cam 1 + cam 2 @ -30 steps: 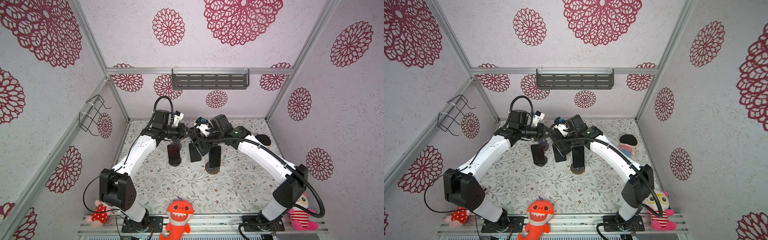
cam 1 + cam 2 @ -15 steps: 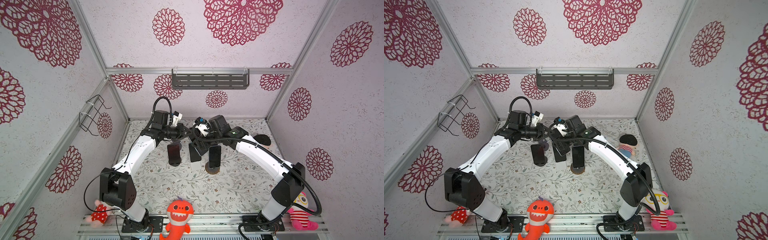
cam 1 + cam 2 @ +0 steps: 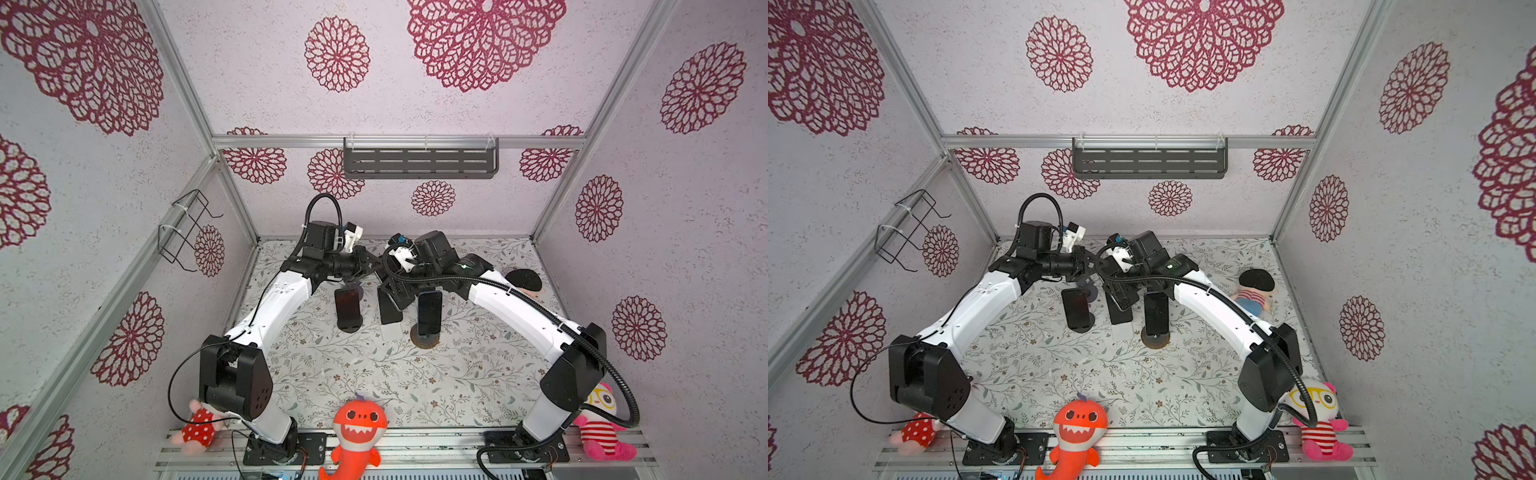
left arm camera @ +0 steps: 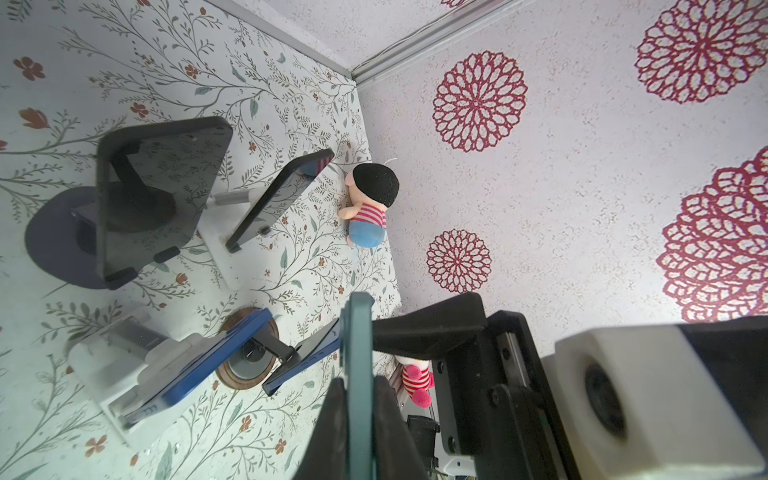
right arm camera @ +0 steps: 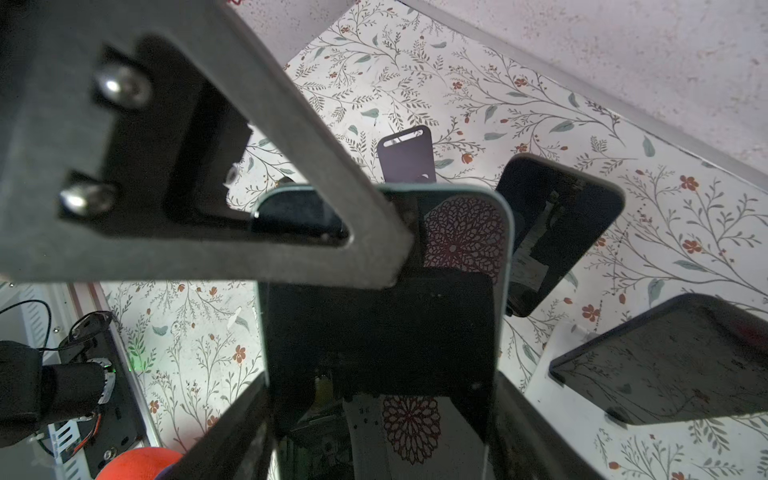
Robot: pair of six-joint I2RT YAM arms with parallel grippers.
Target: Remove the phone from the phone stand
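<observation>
The teal phone [image 4: 356, 332] is pinched by its faces between the closed fingers of the left gripper [image 4: 357, 386] and is held in the air above the floral table [image 4: 291, 257]. It is straddled by the right gripper [image 5: 382, 357], whose jaws are spread apart.

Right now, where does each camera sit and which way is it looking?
Both top views: high up front, looking down at the table; the left arm and right arm show.
Left wrist: on the left arm, looking across toward the right wall; its own left hand pinches the teal phone, right hand beside it.
Right wrist: on the right arm, facing that phone's screen; both own fingers show.
Shared: both wrist views see the teal phone.
</observation>
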